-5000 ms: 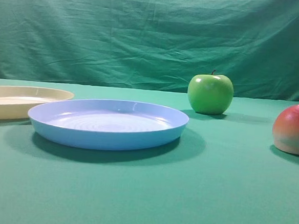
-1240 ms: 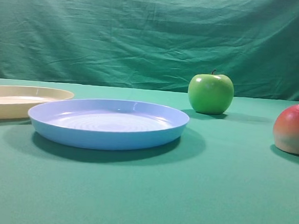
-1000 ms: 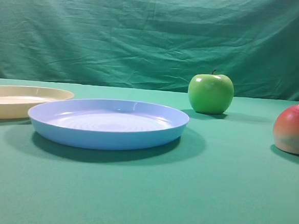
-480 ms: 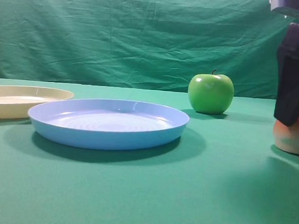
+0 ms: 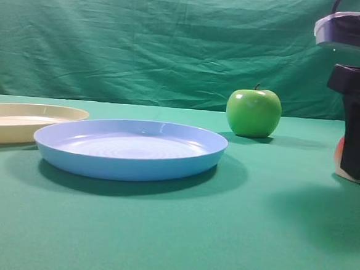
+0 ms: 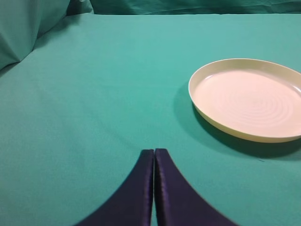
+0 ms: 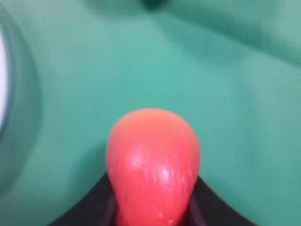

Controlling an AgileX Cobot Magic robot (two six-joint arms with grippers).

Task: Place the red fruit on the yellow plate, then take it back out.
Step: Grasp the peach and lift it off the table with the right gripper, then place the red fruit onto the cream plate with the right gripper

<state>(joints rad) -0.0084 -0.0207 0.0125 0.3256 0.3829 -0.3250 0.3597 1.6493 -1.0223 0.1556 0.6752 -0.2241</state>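
Note:
The red fruit [image 7: 153, 150] sits on the green cloth at the far right, mostly hidden in the high view behind my right gripper [image 5: 354, 173]; only a sliver of the fruit [image 5: 338, 152] shows there. In the right wrist view my right gripper [image 7: 153, 190] has its dark fingers pressed against both sides of the fruit. The pale yellow plate [image 5: 19, 131] lies at the far left. The left wrist view shows the plate [image 6: 249, 101] empty, ahead and to the right of my left gripper [image 6: 154, 151], which is shut on nothing above the cloth.
A light blue plate [image 5: 128, 162] lies left of centre, between the yellow plate and the fruit. A glossy green apple [image 5: 253, 113] stands behind, centre-right. A green backdrop hangs at the back.
My right gripper has come down from the upper right over the red fruit, and its jaws have closed in on the fruit. Plates and apple have not moved.

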